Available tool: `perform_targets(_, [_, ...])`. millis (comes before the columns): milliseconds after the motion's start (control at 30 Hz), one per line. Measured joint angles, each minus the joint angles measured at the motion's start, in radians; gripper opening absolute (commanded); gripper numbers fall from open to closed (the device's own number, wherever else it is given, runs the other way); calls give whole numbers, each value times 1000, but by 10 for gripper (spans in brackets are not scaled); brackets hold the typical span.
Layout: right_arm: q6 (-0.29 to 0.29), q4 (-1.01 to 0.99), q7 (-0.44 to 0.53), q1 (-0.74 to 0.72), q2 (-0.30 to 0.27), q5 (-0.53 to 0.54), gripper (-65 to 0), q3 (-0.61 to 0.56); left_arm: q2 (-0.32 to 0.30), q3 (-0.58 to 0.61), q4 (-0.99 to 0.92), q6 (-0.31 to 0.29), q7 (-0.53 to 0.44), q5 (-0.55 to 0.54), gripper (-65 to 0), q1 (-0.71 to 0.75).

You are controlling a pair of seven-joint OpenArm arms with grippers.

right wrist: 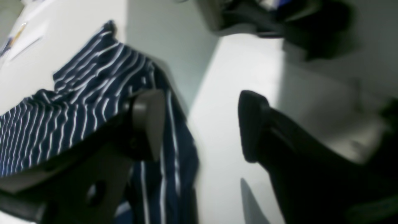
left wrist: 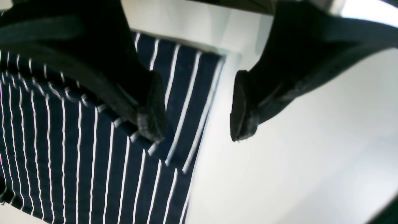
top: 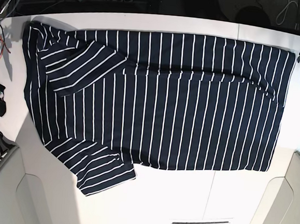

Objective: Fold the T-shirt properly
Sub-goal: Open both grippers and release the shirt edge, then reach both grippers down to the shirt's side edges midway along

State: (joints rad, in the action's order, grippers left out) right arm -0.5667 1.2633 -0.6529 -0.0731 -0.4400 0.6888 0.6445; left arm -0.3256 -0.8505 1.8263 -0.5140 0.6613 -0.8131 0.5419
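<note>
Left end effector (left wrist: 199,105): two matte black fingers, each a broad sloping arm narrowing to a flat, rounded pad (left wrist: 242,105) with a rough, worn lower edge. Right end effector (right wrist: 200,124): one finger is glossy black and smoothly curved, while the other carries a greyer pad (right wrist: 149,123) on a plate with a round hole, all blurred.

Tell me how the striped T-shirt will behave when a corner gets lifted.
Probably floppy: the T-shirt lies flat on the white table with soft ripples and a sleeve already folded over. A lifted corner would likely drape and drag the rest. It looks thin, so probably light. The left gripper hovers, jaws apart, over one edge.
</note>
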Motion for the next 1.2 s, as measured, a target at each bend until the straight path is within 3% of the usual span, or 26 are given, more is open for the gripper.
perform_targets(167, [2,-159,99,-126,-1,-71,-279,-92,-32,0,0,0,-5,2,-288,-53])
perform_targets(500, [2,-396,159,-304,0,-125,-279,-163,-67,14,-43,-3,-51,38,-288,-182])
perform_targets(667, [3,-452,159,-326,0,-127,-279,-165,-114,108,-196,0,-57,51,-288,-260])
perform_targets(933, [5,-476,159,-324,0,-131,-279,-165,-194,307,-486,0,-138,167,-288,-490])
perform_targets(1200, [5,-478,159,-324,0,-133,-279,-165,-224,451,-742,10,-199,250,-288,-704])
